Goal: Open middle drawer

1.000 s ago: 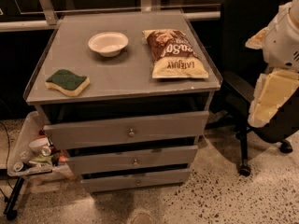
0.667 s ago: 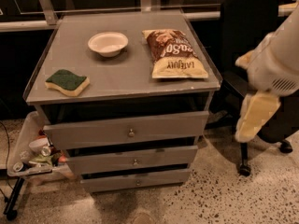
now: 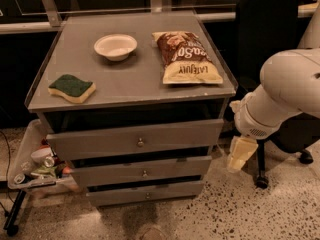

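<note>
Open stretch of speckled stone floor [image 3: 215,214] in front of the grey flat-fronted middle drawer [image 3: 110,173] with small round metal knob. Cream-coloured gripper [image 3: 241,154] low at right, just beside the drawer fronts. Black wheeled office chair [image 3: 265,34] close behind it. Left side hemmed by pale cluttered low tray [image 3: 21,154].

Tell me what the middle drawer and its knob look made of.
The middle drawer: likely painted wood, with a flat matte grey front and no grain visible. Its knob: probably metal, small and round with a glint. The claw hangs right of the cabinet, apart from it.
</note>
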Controlling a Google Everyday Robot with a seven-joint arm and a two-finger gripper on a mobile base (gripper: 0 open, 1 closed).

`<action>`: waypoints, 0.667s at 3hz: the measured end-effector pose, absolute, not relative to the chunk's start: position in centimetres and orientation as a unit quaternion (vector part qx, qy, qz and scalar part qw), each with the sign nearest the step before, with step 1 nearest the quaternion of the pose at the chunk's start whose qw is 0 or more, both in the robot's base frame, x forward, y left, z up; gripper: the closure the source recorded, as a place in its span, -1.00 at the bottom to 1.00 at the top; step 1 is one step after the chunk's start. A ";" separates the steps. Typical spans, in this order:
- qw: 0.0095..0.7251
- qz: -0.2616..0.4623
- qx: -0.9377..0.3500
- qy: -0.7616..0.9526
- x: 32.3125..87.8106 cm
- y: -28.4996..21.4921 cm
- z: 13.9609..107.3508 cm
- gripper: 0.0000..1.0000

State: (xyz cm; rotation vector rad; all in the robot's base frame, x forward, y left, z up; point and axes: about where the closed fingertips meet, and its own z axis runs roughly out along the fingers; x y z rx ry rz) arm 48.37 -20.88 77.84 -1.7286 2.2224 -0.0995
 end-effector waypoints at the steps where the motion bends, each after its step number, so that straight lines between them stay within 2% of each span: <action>1: 0.161 -0.035 -0.606 0.779 48.4 -20.9 77.8 -1.00; 2: 0.157 0.005 -0.604 0.781 46.6 -19.1 74.0 -1.00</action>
